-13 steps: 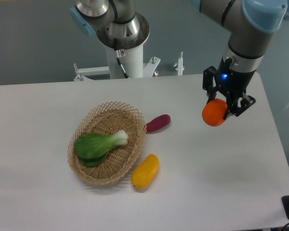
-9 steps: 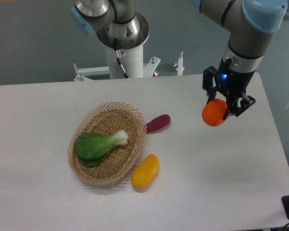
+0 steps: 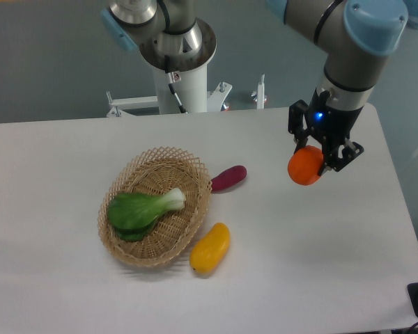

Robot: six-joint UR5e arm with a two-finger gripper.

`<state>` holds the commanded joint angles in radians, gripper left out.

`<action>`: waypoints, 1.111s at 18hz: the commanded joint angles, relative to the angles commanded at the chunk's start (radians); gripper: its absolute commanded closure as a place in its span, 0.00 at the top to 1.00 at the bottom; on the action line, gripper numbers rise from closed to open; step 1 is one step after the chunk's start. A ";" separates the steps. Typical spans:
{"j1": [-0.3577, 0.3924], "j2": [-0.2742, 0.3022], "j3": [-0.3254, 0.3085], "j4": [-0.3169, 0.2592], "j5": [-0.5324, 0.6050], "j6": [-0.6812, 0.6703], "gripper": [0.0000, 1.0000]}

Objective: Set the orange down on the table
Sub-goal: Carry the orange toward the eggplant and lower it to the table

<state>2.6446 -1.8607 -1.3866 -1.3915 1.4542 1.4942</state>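
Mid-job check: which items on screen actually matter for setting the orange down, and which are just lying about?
Part of the job:
- orange, held in the pincer
- table, where it goes

Just lying about:
- wicker basket with a leafy green in it
- yellow fruit
- purple vegetable

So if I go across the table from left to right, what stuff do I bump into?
Wicker basket with the green leafy vegetable in it → yellow fruit → purple vegetable → the orange, held in the robot's hand.
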 joint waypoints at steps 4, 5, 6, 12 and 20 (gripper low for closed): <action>-0.055 -0.035 -0.112 0.206 0.026 -0.127 0.37; -0.069 -0.040 -0.133 0.254 0.028 -0.150 0.37; -0.074 -0.051 -0.159 0.296 0.031 -0.153 0.37; -0.074 -0.118 -0.267 0.370 0.043 -0.147 0.37; -0.089 -0.138 -0.331 0.367 0.080 -0.144 0.37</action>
<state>2.5556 -1.9988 -1.7180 -1.0247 1.5340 1.3499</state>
